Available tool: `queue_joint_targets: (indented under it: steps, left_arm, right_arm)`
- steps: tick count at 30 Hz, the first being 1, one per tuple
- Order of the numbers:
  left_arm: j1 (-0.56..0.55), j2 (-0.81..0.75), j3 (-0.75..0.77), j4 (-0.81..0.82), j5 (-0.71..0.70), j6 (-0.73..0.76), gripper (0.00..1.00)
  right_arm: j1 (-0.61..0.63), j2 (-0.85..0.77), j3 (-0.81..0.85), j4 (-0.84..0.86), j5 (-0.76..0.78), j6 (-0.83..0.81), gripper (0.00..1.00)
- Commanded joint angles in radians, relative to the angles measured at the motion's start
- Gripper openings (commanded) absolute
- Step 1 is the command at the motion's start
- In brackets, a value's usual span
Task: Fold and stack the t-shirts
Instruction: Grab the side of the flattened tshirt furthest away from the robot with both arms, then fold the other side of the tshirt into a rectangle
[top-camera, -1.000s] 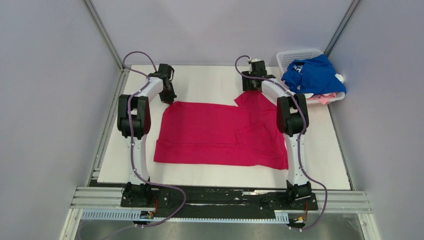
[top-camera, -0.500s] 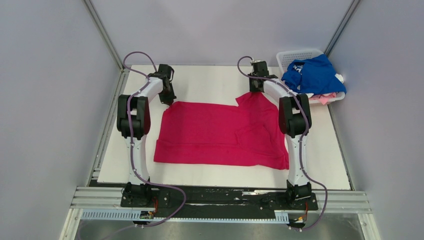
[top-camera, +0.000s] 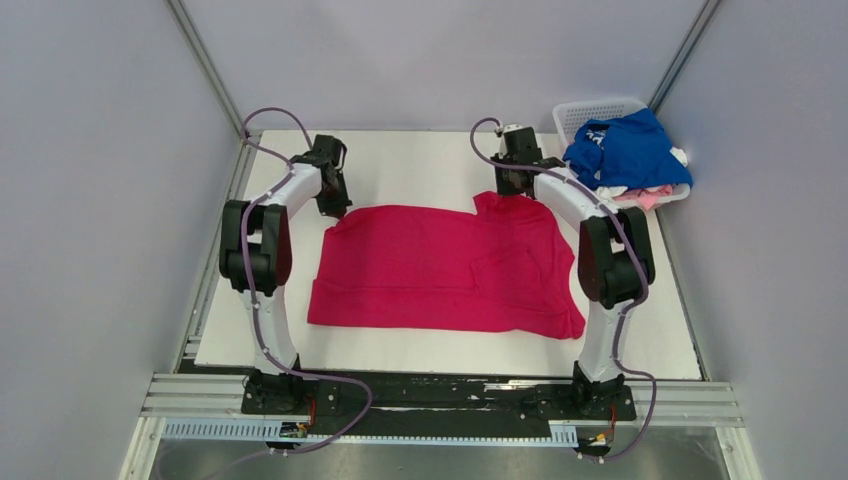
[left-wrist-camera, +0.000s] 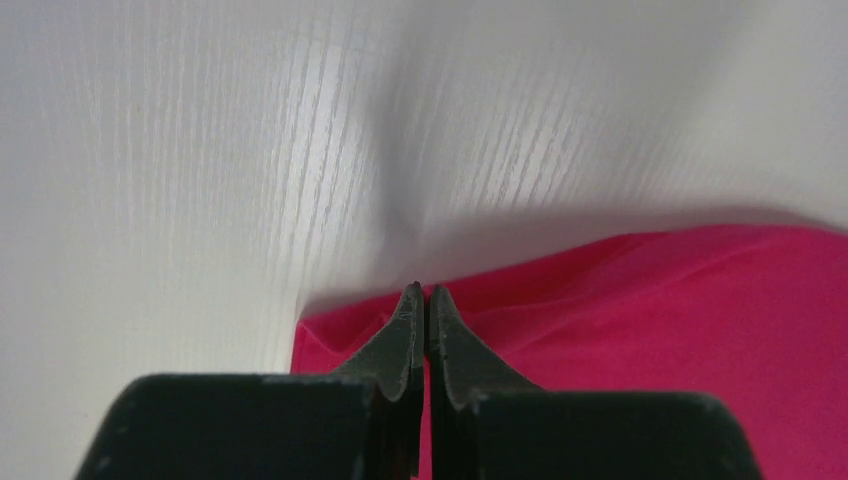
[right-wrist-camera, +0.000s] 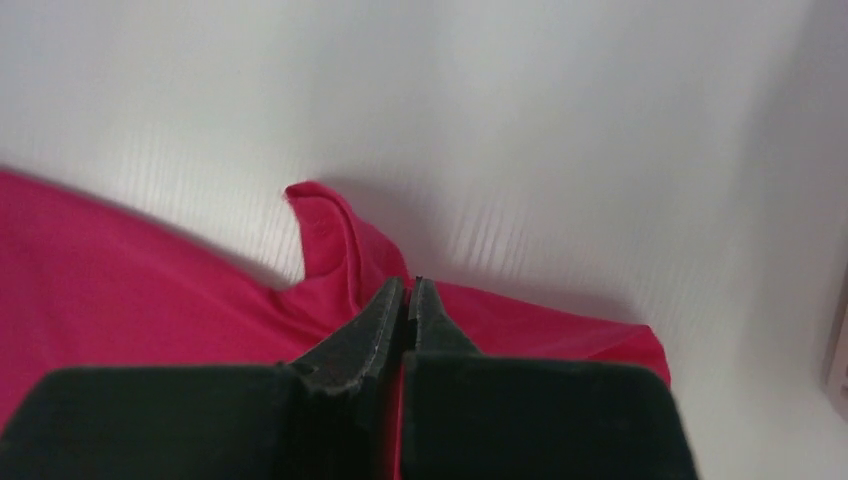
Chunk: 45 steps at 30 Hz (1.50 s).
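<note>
Nearest the arm bases, the magenta-red t-shirt (top-camera: 440, 268) is seen spread flat on the white table (top-camera: 420, 160), its near hem running straight across. Its near right corner lies in plain view just left of the right arm.

Further out, at the shirt's far left corner, the left gripper (top-camera: 333, 205) holds the cloth slightly raised. In the left wrist view its fingers (left-wrist-camera: 405, 335) are closed together on the cloth edge, though the pinch itself is covered by the black fingers.

At the far right, the right gripper (top-camera: 508, 190) is set on a raised flap of the same shirt. In its wrist view the fingers (right-wrist-camera: 375, 320) are drawn together over a fold, with a sliver of red showing between them. A curled tip of cloth stands just beside them.

Farthest, at the table's right corner, a white lattice basket (top-camera: 590, 108) is largely buried under a royal blue t-shirt (top-camera: 625, 150). White print on it can be glimpsed but not read. Scraps of white cloth (top-camera: 680, 155) and pale pink cloth (top-camera: 650, 195) peek out beneath; what they are cannot be told.
</note>
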Motion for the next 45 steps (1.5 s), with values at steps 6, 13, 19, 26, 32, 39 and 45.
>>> queue_joint_targets:
  steps: [6,13,19,26,32,39,45]
  left_arm:
    - [-0.017,-0.193,-0.152,0.085,0.001,-0.006,0.0]
    - [-0.024,-0.296,-0.256,0.088,-0.047,-0.021,0.0]
    - [-0.026,-0.39,-0.336,0.099,-0.096,-0.021,0.0]
    - [-0.026,-0.492,-0.438,0.113,-0.159,-0.029,0.0]
    - [-0.026,-0.53,-0.506,0.165,-0.127,-0.033,0.0]
    - [-0.026,-0.532,-0.577,0.187,-0.1,-0.075,0.0]
    - [-0.026,-0.576,-0.615,0.148,-0.17,-0.119,0.3]
  right_arm:
    - [0.076,-0.329,-0.247,-0.016,0.117,0.037,0.0]
    - [0.09,-0.489,-0.38,-0.133,0.131,0.098,0.0]
    - [0.099,-0.612,-0.453,-0.223,0.149,0.184,0.0]
    - [0.115,-0.736,-0.527,-0.333,0.149,0.238,0.0]
    - [0.12,-0.79,-0.607,-0.358,0.11,0.307,0.03]
    - [0.137,-0.791,-0.695,-0.363,0.064,0.418,0.06]
    - [0.188,-0.806,-0.733,-0.468,-0.1,0.544,0.22]
